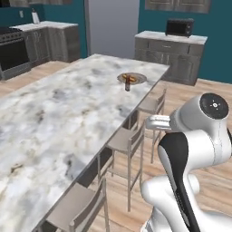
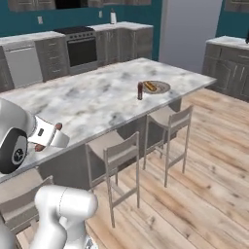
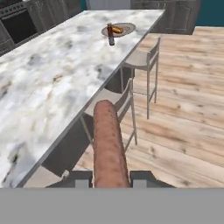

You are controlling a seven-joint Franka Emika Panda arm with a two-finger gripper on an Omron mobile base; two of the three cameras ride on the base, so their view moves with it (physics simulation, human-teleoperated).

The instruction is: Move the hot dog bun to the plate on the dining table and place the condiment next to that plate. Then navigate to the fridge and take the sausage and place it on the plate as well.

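Observation:
My gripper (image 3: 111,178) is shut on the sausage (image 3: 109,142), a long brown-pink link that sticks out ahead of the fingers. It hangs beside the near long edge of the dining table (image 1: 59,118), above the stools. In the right base view the gripper (image 2: 46,137) shows the sausage (image 2: 58,127) poking out of it. At the table's far end lies the grey-tan plate (image 1: 141,79) (image 2: 164,87) (image 3: 127,29) with the hot dog bun (image 1: 131,76) (image 2: 150,86) (image 3: 116,29) on it. The red condiment (image 1: 128,84) (image 2: 140,90) (image 3: 110,35) stands upright next to the plate.
Several grey stools (image 1: 129,142) (image 2: 119,151) line the table's near side over a wooden floor (image 2: 204,160). At the back stand the tall grey fridge (image 1: 113,27), a stove (image 2: 80,46) and a counter with a microwave (image 1: 179,27).

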